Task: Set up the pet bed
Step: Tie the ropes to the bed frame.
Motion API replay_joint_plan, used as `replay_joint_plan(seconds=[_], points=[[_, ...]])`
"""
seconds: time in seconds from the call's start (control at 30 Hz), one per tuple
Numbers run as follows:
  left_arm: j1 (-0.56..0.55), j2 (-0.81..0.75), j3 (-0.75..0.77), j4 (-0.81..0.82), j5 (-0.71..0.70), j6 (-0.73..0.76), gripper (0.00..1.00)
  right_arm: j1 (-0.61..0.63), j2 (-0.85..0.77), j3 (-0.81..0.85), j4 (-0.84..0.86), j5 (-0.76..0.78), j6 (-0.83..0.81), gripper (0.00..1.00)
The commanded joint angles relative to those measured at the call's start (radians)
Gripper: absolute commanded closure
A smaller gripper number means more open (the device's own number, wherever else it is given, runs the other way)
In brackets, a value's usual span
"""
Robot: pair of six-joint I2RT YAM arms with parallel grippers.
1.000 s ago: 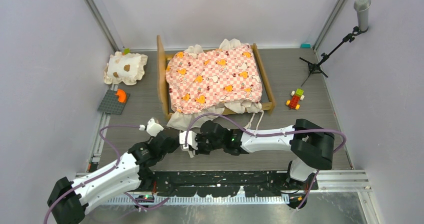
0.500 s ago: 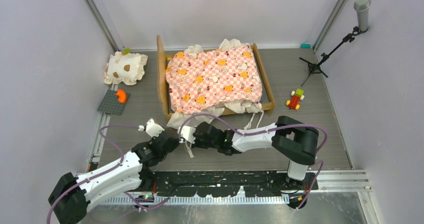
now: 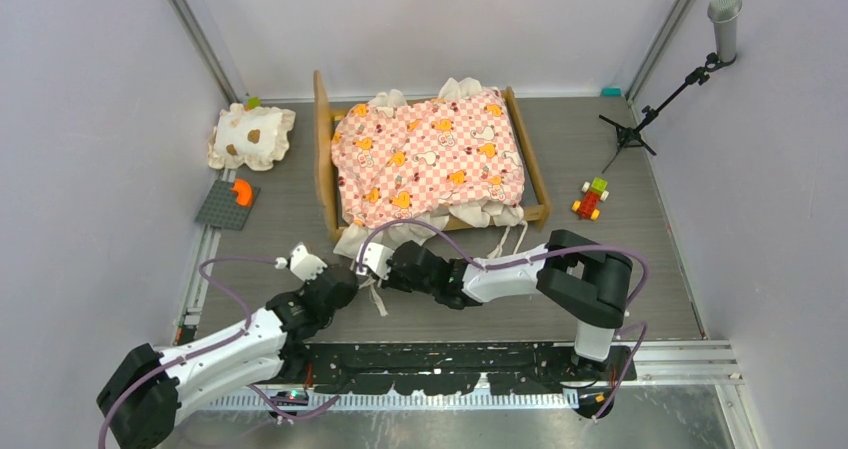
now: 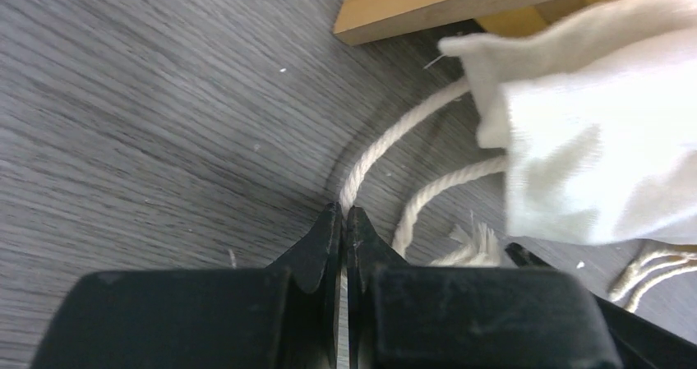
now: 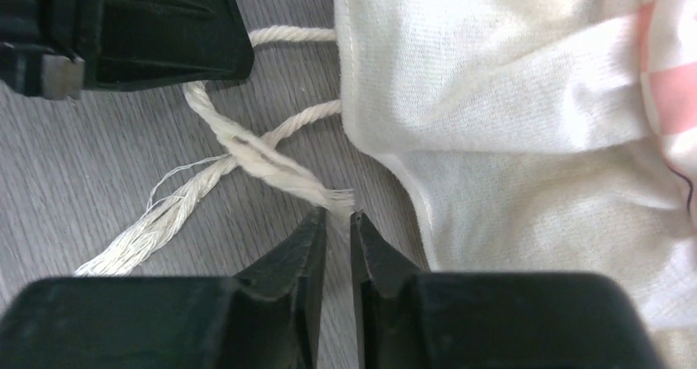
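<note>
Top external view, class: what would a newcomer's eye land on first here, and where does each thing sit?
The pink checkered pet bed stands out at the back middle of the scene. Just in front of its near left corner lies a tangle of white cord; the left tool is shut on the cord, and the right tool is slightly open at a frayed end. A spotted cream pillow lies to the left of the bed.

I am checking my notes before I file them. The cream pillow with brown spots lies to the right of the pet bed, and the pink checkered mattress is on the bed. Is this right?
One detail is wrong. The top external view shows the cream pillow lying to the left of the pet bed, not to the right. The pink checkered mattress is indeed on the bed.
</note>
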Motion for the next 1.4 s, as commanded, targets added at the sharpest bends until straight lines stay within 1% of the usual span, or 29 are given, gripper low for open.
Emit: replay_joint_plan(seconds=[0.0, 0.07, 0.13, 0.23, 0.37, 0.43, 0.5, 0.57, 0.67, 0.8, 0.83, 0.97, 1.07, 1.17, 1.23, 1.37], points=[[0.0, 0.028, -0.018, 0.083, -0.047, 0.014, 1.0, 0.001, -0.03, -0.01, 0.077, -0.035, 0.027, 0.73], [0.0, 0.045, -0.014, 0.095, -0.047, 0.016, 1.0, 0.001, -0.059, -0.028, 0.077, -0.044, 0.024, 0.66], [0.0, 0.057, -0.006, 0.1, -0.047, 0.016, 1.0, 0.001, -0.1, -0.055, 0.078, -0.073, 0.008, 0.61], [-0.001, 0.066, 0.0, 0.106, -0.047, 0.017, 1.0, -0.001, -0.169, -0.1, 0.054, -0.124, -0.038, 0.6], [0.0, 0.063, 0.001, 0.102, -0.052, 0.016, 1.0, -0.007, -0.258, -0.172, 0.03, -0.24, -0.135, 0.59], [0.0, 0.058, 0.002, 0.1, -0.056, 0.014, 1.0, -0.026, -0.296, -0.197, 0.003, -0.327, -0.182, 0.59], [-0.001, 0.055, 0.001, 0.096, -0.06, 0.012, 1.0, -0.045, -0.322, -0.191, -0.073, -0.448, -0.247, 0.59], [0.0, 0.056, 0.001, 0.097, -0.062, 0.011, 1.0, -0.051, -0.326, -0.174, -0.169, -0.519, -0.389, 0.6], [-0.001, 0.061, 0.001, 0.097, -0.062, 0.011, 1.0, -0.054, -0.303, -0.133, -0.29, -0.57, -0.541, 0.6], [0.0, 0.069, -0.001, 0.098, -0.061, 0.013, 1.0, -0.054, -0.251, -0.023, -0.496, -0.624, -0.724, 0.61], [0.0, 0.071, -0.001, 0.098, -0.061, 0.012, 1.0, -0.054, -0.239, -0.004, -0.517, -0.632, -0.755, 0.61], [0.0, 0.071, -0.002, 0.098, -0.059, 0.012, 1.0, -0.049, -0.202, 0.04, -0.513, -0.634, -0.851, 0.6], [0.0, 0.071, 0.0, 0.099, -0.055, 0.014, 1.0, -0.035, -0.156, 0.119, -0.621, -0.61, -0.966, 0.6], [0.0, 0.072, 0.004, 0.094, -0.052, 0.013, 1.0, -0.007, -0.099, 0.209, -0.74, -0.533, -1.069, 0.62], [0.0, 0.072, 0.007, 0.089, -0.046, 0.013, 1.0, 0.011, -0.073, 0.252, -0.77, -0.501, -1.114, 0.63], [-0.001, 0.073, 0.01, 0.085, -0.035, 0.007, 1.0, 0.034, -0.039, 0.308, -0.797, -0.491, -1.166, 0.63]])
